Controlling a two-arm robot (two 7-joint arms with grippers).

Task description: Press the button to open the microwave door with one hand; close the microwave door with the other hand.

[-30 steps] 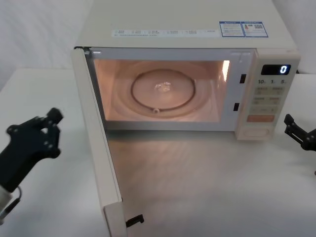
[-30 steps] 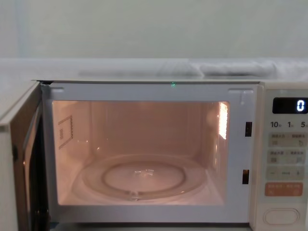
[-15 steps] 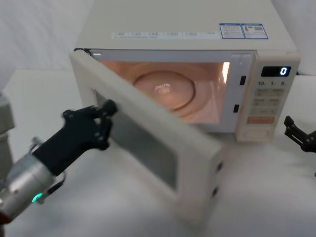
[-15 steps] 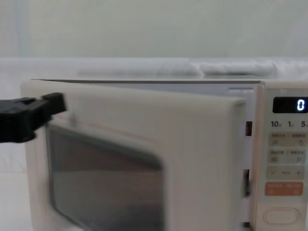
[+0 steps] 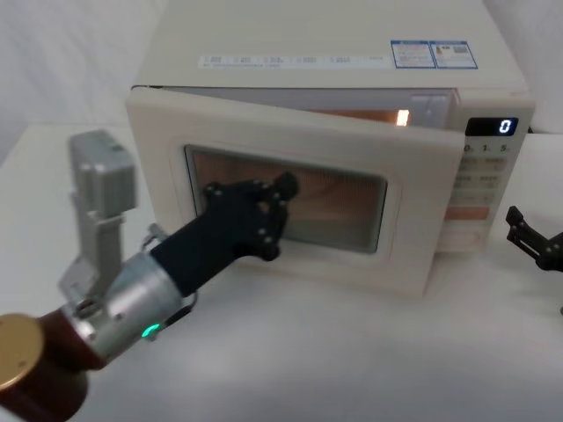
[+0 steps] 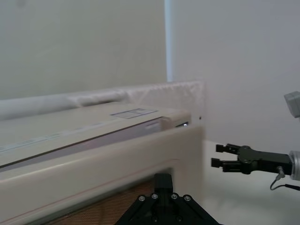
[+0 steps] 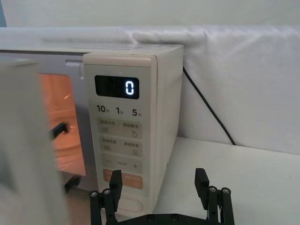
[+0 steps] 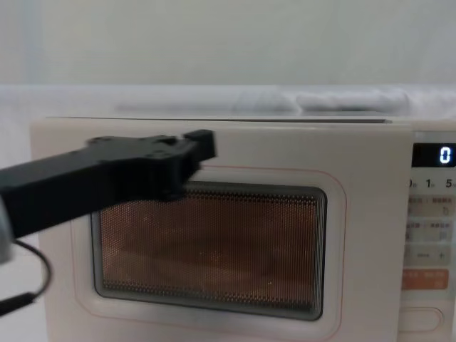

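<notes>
**Microwave door nearly shut under the left end effector**

Microwave door (image 5: pixel 290 207) swung most of the way closed, hinged at the oven's left side, free edge at the right not yet latched: a wedge of lit orange cavity visible above its top edge in the head view. Standing on the white table (image 5: pixel 457 352), well forward of the robot.

Left end effector (image 5: pixel 268 207) pressed flat against the glass window, near its upper left part, pushing rather than gripping; nothing held, fingers (image 8: pixel 196 146) drawn narrow and together, apparently so that the tip acts as a blunt pusher. Contact near the window's upper edge probably chosen to drive the panel round its hinge.

Right end effector (image 7: pixel 159 190) parked low just beside the control panel, fingers spread wide and empty, the button (image 7: pixel 129 205) partly visible behind them at the panel's foot. Likely kept clear there to leave the door's swing free.

Against half a second earlier: door at a much smaller angle now, and the left arm reached further in across the front.
</notes>
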